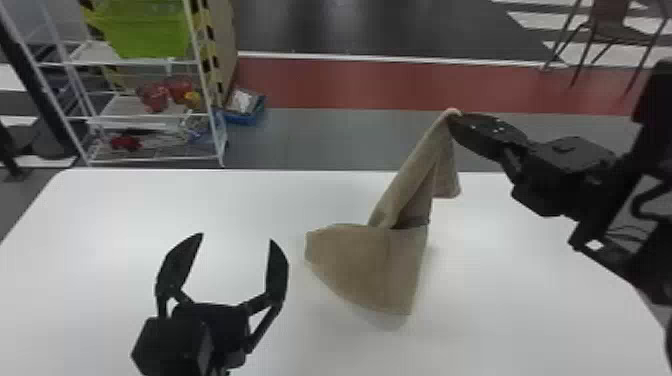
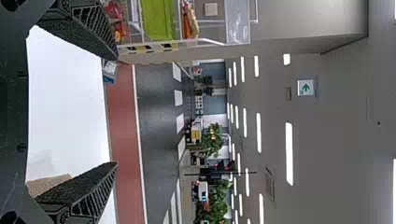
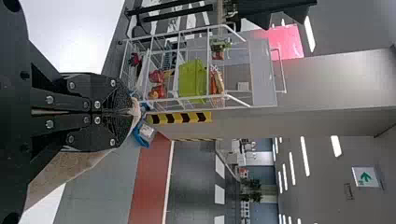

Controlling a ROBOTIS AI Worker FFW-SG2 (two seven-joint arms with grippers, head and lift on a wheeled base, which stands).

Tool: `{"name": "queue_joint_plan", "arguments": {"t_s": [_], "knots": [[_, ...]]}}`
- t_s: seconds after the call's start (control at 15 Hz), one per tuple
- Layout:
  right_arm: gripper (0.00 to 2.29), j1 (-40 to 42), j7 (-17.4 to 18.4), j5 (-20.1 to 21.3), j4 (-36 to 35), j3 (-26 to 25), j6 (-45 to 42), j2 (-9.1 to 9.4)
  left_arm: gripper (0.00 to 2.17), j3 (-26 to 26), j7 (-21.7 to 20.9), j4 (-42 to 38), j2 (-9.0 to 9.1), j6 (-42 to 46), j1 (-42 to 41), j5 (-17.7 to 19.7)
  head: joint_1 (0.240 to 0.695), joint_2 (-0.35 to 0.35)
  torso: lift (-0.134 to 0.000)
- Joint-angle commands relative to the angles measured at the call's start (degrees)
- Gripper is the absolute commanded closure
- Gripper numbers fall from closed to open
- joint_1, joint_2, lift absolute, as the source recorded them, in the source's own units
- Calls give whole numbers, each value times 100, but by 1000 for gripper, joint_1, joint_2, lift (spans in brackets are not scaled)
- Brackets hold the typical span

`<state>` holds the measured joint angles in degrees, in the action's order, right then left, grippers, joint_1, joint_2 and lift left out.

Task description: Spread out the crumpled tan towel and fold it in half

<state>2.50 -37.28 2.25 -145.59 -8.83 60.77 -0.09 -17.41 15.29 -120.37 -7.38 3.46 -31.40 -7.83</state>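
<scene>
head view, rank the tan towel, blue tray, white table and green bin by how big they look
1. White table
2. Tan towel
3. Green bin, partly cut off by the top edge
4. Blue tray

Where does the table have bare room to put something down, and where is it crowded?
Bare: the table's far-left area, beyond the left gripper, and the near-right area, right of the towel. Crowded: the middle, taken up by the towel, and the far-right edge, under the right arm.
</scene>
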Motion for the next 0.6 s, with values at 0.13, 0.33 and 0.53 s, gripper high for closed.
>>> {"name": "queue_joint_plan", "arguments": {"t_s": [0.13, 0.33, 0.53], "knots": [[1538, -356, 203, 127, 48, -67, -262, 14, 90, -88, -9, 5, -18, -114, 3, -69, 693, -69, -122], [1538, -479, 370, 153, 514, -462, -543, 14, 90, -96, -35, -21, -62, -149, -6, -69, 668, -107, -122], [1538, -382, 388, 197, 734, -919, -543, 14, 90, -149, -194, -30, -79, -167, -6, -69, 664, -150, -122]]}}
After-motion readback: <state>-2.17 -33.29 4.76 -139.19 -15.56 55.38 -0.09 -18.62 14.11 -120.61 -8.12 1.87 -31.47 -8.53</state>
